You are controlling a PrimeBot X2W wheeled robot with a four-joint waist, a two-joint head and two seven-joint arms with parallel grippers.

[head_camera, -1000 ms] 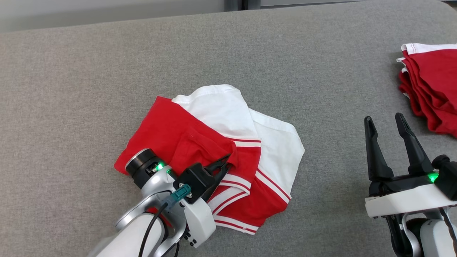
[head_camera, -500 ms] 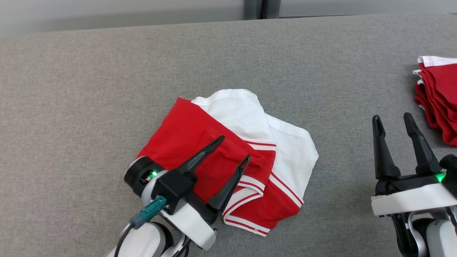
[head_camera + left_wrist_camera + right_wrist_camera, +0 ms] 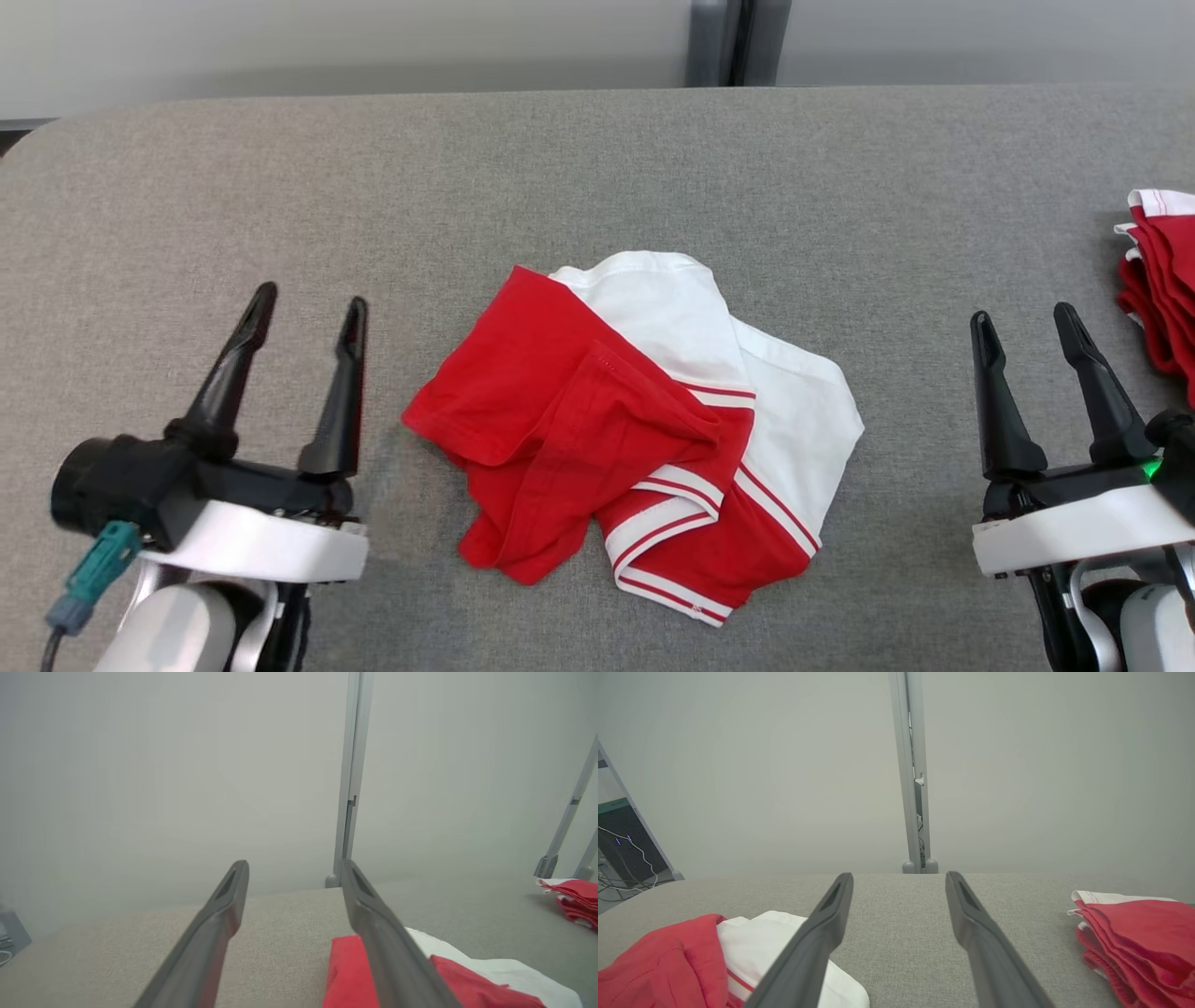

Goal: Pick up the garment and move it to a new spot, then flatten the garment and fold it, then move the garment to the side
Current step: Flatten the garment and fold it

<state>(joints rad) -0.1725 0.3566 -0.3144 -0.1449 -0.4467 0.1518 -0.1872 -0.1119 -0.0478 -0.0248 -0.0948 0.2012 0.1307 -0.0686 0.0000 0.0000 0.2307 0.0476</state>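
We find the garment (image 3: 644, 429) crumpled at the centre of the table (image 3: 597, 159), nothing touching it — left gripper (image 3: 310, 301) over the table's left part, right gripper (image 3: 1022, 317) over its right, both spread wide, empty.

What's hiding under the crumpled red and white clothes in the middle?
The garment lies bunched on the gray table, which shows all around it. Red folds lie over part of the white. Whatever lies beneath is covered.
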